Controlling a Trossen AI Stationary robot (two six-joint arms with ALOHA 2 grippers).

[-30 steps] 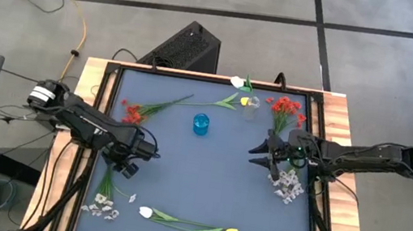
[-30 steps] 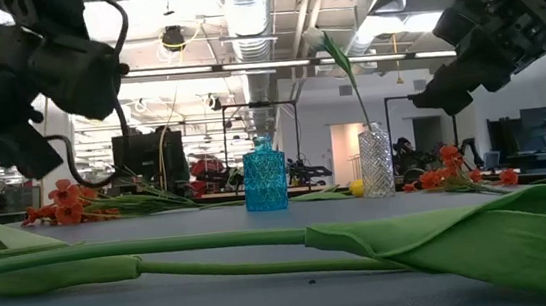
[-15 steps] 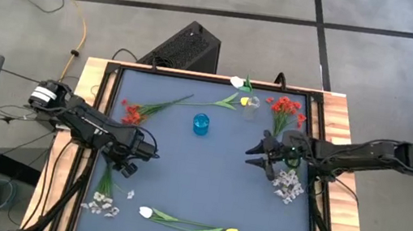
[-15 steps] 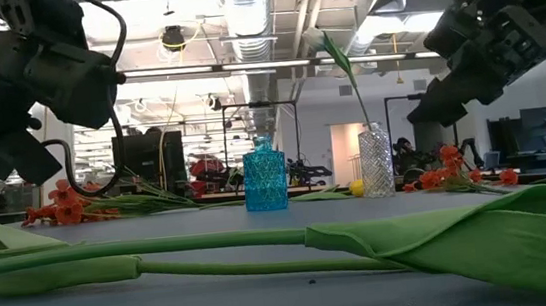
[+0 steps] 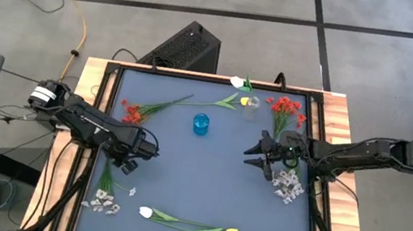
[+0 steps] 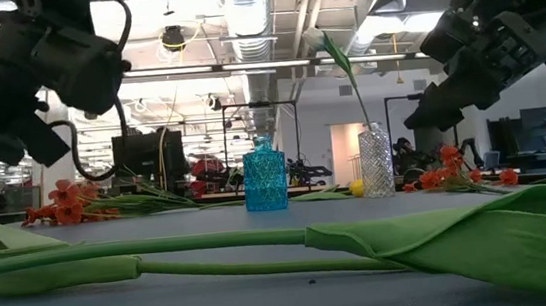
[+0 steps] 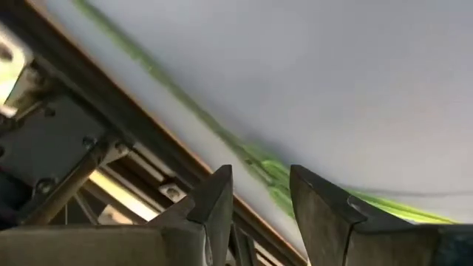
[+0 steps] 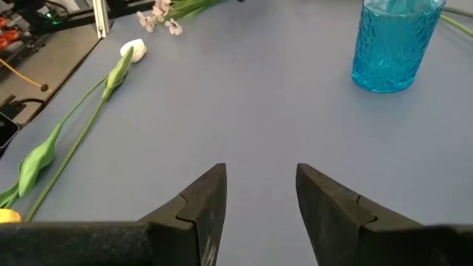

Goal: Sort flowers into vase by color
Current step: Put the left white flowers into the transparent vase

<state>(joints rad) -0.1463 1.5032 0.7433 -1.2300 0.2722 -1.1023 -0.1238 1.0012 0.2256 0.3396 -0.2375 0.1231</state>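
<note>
**tabletop_tim:** Going left to right. The left gripper [image 5: 131,162] is parked over the stem of the white-pink spray [image 5: 101,202], which lies at about 7 o'clock from it along the left edge of the table [image 5: 205,181]. In the left wrist view the fingers [image 7: 216,207] are seen apart with the green stem running past just beyond them, nothing pinched. The stem's long axis runs roughly 12 to 6, maybe leaning toward 7.

**vase_nerd:** Agreed, so that spray is judged to be the left arm's job, being far nearer. And the right side?

**tabletop_tim:** The right gripper [image 5: 254,152] is held off the table, fingers parted and empty, pointed at 9 o'clock. The blue vase [image 5: 201,124] sits at its 10 o'clock, well apart. A second white-pink spray [image 5: 289,186] lies at its 4 o'clock, near the wrist, and the red flowers [image 5: 283,110] at 1 o'clock.

**vase_nerd:** The clear vase [image 5: 251,108], with a stem in it, is found at its 12.
</note>
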